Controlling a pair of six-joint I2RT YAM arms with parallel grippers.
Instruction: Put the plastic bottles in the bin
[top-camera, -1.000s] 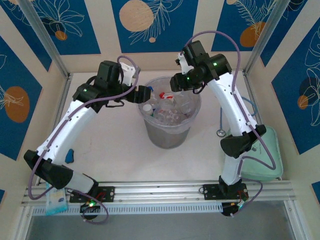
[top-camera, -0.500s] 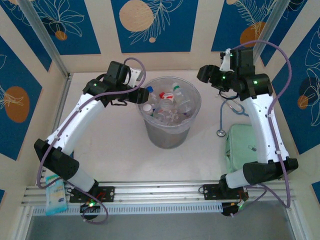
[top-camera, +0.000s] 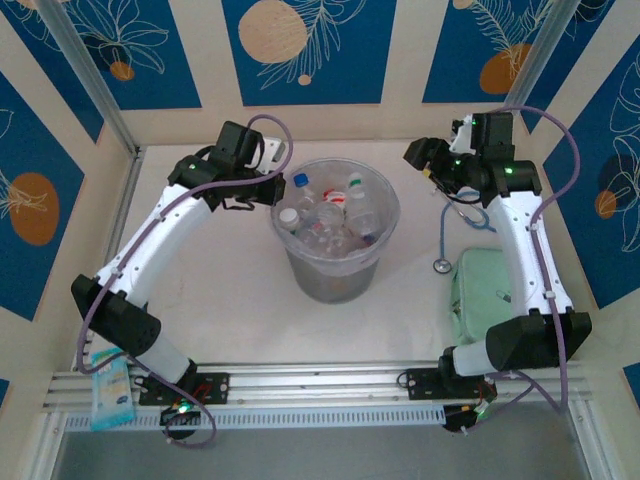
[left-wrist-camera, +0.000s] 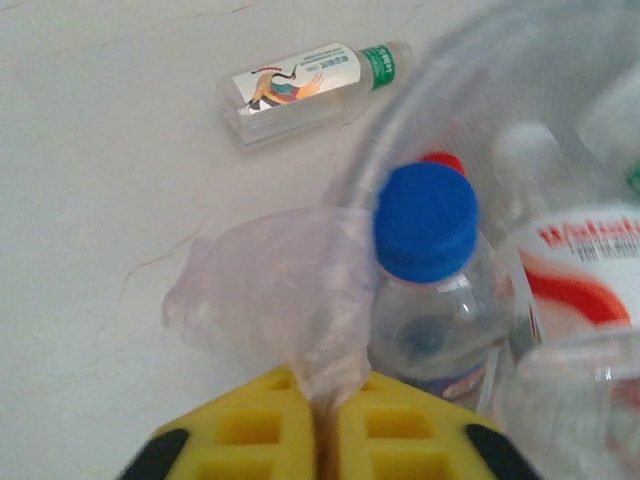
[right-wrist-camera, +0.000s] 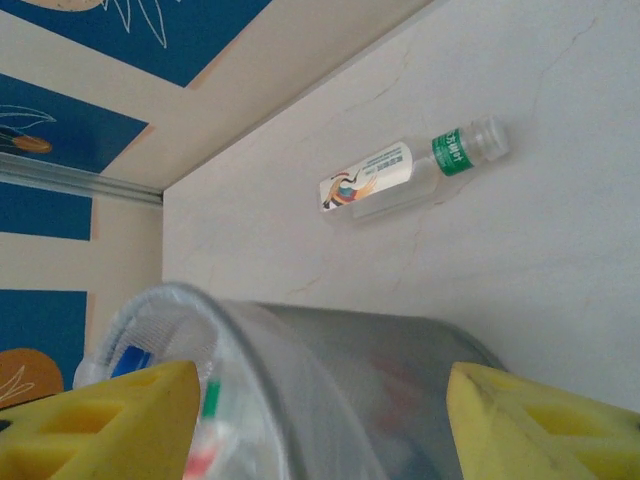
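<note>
Left wrist view: pinching the bag liner (left-wrist-camera: 270, 290) of the bin (top-camera: 335, 275) in the left pincer (left-wrist-camera: 325, 425), pressed together at the rim (left-wrist-camera: 395, 140). Holding the right pincer (right-wrist-camera: 320, 425) spread, empty. Leaving one bottle (left-wrist-camera: 305, 88) lying on the tabletop (left-wrist-camera: 100, 150) outside the bin. Risking tipping the bin by pulling away.

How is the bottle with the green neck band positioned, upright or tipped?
Tipped: the bottle lies flat on its side on the white table, outside the bin.

Grey bin (top-camera: 335, 275), bottles (top-camera: 325, 212) heaped inside
</note>
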